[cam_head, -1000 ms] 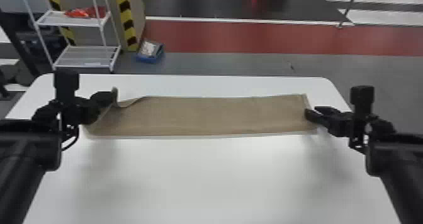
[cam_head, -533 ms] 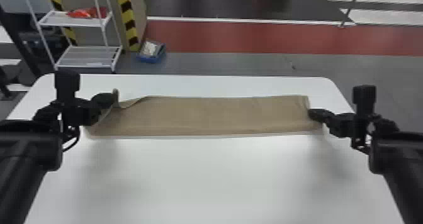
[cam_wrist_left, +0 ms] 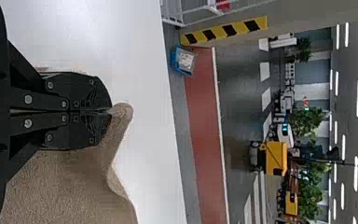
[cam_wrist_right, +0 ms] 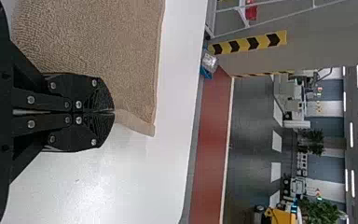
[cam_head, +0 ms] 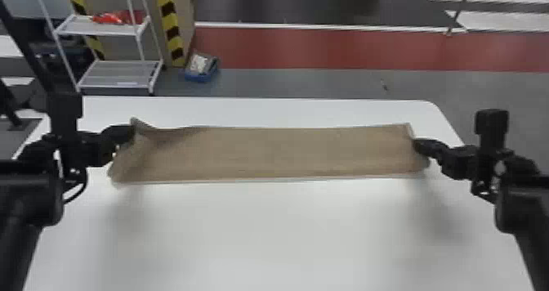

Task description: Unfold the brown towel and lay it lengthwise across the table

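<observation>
Left pincer (cam_wrist_left: 111, 112) and right pincer (cam_wrist_right: 114, 111) each pinch one end of the brown towel (cam_head: 277, 151), apparently to straighten it across the table (cam_head: 286, 237).

The cloth towel (cam_head: 277, 153) looks rough, the table (cam_head: 273, 237) smooth.

Black two-jawed R gripper (cam_head: 416, 144), jaws pressed tog., tips pinching edge of brown terry-cloth towel (cam_wrist_right: 107, 51) nr corner. Towel spreads to one side of jaws; short bit of hem pokes out past tips. Smooth white table (cam_wrist_right: 98, 186) under towel & jaws. Bkgd, beyond table edge: small blue bin (cam_wrist_right: 206, 73) on floor, w/ pale contents; long red floor strip (cam_wrist_right: 212, 140); yellow-&-black hazard tape (cam_wrist_right: 249, 43); white metal rack (cam_wrist_right: 237, 8) w/ red item; leafy green plant (cam_wrist_right: 314, 211) farther off.
</observation>
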Controlling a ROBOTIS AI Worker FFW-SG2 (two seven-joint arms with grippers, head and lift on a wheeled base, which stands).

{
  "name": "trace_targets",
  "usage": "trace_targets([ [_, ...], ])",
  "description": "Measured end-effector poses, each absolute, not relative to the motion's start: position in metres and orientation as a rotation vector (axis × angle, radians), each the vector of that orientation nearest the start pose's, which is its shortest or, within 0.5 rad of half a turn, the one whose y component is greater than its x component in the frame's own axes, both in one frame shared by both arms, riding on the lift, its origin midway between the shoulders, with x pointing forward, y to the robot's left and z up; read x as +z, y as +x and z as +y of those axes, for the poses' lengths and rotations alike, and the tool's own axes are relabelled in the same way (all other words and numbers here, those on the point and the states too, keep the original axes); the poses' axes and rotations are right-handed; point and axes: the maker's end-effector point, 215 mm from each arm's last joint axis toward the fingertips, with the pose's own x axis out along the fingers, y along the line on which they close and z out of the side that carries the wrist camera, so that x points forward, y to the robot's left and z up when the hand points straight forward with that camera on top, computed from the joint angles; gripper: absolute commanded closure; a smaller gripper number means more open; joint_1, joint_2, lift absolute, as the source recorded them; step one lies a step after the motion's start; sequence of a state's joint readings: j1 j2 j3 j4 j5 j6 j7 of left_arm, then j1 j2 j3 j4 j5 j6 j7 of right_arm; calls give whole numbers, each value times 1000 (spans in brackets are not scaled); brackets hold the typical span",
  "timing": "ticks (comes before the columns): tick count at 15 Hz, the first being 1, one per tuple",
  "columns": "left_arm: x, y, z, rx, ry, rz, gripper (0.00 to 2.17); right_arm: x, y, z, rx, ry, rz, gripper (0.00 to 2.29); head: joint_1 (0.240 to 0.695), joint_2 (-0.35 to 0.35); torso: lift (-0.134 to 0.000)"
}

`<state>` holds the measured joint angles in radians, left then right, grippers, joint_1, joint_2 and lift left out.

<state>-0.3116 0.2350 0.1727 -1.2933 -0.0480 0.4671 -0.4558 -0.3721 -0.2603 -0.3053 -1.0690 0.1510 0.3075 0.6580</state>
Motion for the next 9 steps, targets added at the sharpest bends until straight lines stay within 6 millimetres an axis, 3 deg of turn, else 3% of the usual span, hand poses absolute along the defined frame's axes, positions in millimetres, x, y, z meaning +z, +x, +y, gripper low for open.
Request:
trace_targets([
  [3,-407,634,379,-129,46,461,1605,-431,623,-421,202,-37,443,1291,695,-37,-121],
  [9,-416,624,389,-99,41,509,1602,-427,617,-429,182,-19,433,1291,695,-36,-121],
])
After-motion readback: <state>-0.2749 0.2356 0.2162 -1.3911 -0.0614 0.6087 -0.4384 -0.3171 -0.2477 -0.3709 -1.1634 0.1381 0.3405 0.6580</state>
